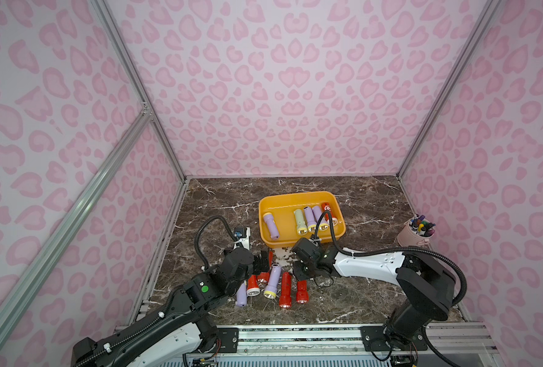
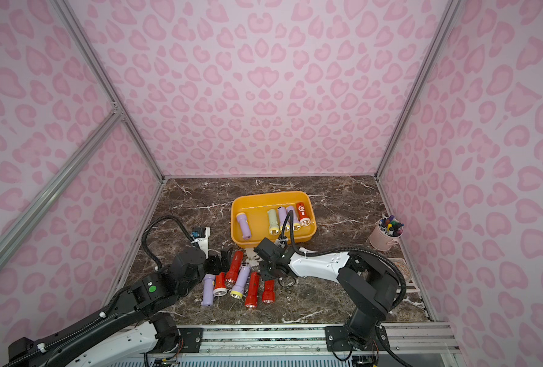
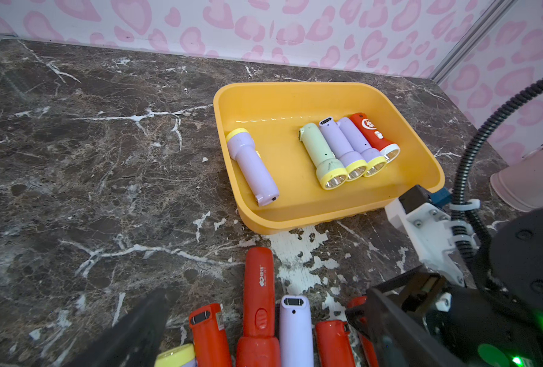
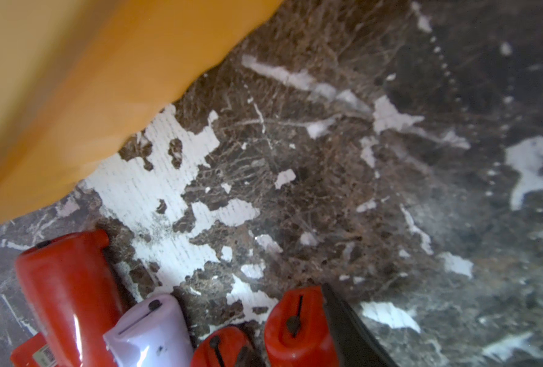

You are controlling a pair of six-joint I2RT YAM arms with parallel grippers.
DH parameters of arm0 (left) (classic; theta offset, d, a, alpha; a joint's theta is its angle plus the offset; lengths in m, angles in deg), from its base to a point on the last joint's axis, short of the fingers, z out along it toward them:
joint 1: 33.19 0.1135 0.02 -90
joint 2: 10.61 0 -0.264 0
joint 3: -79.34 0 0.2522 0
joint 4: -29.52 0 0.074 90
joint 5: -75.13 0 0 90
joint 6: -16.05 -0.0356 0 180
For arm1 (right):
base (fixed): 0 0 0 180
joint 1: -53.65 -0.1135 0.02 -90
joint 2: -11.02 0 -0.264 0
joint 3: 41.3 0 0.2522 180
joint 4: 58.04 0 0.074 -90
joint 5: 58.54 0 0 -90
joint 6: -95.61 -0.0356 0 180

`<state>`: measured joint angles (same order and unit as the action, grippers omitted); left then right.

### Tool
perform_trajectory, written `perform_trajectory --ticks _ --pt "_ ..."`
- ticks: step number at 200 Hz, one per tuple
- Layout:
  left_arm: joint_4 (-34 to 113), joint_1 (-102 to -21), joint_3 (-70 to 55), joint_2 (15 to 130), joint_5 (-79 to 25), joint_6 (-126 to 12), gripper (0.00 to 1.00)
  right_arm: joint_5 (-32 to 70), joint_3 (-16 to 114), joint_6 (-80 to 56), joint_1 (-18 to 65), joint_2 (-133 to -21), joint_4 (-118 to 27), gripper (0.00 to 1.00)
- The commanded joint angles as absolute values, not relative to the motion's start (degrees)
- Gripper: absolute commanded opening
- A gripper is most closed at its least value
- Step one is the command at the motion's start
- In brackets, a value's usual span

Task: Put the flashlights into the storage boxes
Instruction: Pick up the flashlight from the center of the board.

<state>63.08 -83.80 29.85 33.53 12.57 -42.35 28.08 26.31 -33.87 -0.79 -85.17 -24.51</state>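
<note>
While your left gripper [image 2: 218, 259] hangs wide apart at the row of six flashlights [image 1: 271, 281] on the table [image 1: 368, 286], you cannot tell whether the right gripper [image 2: 268, 275] has clamped the end red torch [image 4: 295, 327]. Torches lie packed close, so closing may drag a neighbour; five lie in the storage box [image 1: 299, 199]. White logo [image 3: 263, 276] on the long red torch [image 3: 257, 317]: unreadable.

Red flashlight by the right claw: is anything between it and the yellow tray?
Nothing visible does. Only bare marble table lies between that short red flashlight and the yellow tray; it just has to go over the tray's near wall.
</note>
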Motion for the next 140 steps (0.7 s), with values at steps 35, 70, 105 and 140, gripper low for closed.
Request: perform_trajectory --ticks 35,70,105,140 --pt "63.2 -83.7 31.4 30.7 13.0 -41.4 0.98 30.5 24.7 -36.6 -2.1 -84.4 -23.0 0.54" --pt "63.6 -83.8 31.5 30.5 12.7 -41.4 0.98 31.0 24.3 -37.2 -2.2 -84.9 -23.5 0.44" --pt "63.6 -83.7 31.6 29.8 12.6 -41.4 0.98 32.1 26.4 -36.3 -2.0 -85.9 -21.8 0.38" --pt "64.0 -83.7 31.6 28.7 13.1 -41.7 0.98 32.7 28.8 -34.8 -2.2 -84.4 -19.1 0.32"
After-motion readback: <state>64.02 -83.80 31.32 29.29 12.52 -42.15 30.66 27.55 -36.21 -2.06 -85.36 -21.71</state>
